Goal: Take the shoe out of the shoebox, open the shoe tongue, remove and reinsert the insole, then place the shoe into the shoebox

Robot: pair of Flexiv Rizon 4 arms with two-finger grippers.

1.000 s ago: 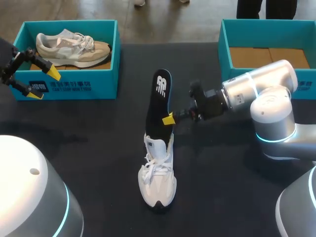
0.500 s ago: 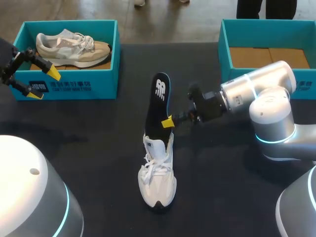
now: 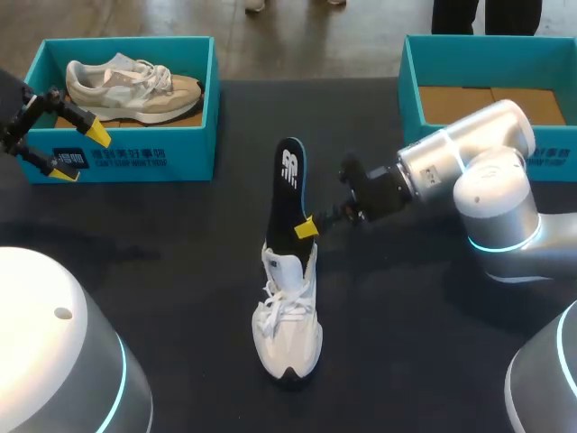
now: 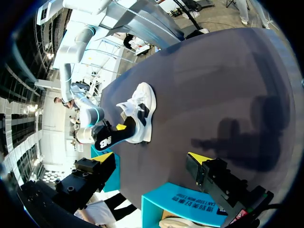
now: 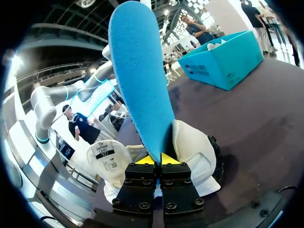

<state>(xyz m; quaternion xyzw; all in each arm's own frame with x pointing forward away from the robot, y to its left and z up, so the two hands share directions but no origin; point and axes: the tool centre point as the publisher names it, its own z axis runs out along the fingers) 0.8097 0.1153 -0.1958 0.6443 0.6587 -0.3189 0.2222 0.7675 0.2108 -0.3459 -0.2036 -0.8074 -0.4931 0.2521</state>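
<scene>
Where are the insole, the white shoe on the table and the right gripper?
insole [image 3: 287,194]: head view, middle of its black upper face.
white shoe [image 3: 288,317]: head view, on the laces.
right gripper [image 5: 156,160]: right wrist view, between its yellow tips.

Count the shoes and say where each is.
2. A white shoe stands mid-table, the insole poking from it; a beige shoe lies in the left shoebox. The right arm hides part of the other shoebox.

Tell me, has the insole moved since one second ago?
Yes. The insole has slid a little down into the white shoe, which stayed put.
</scene>
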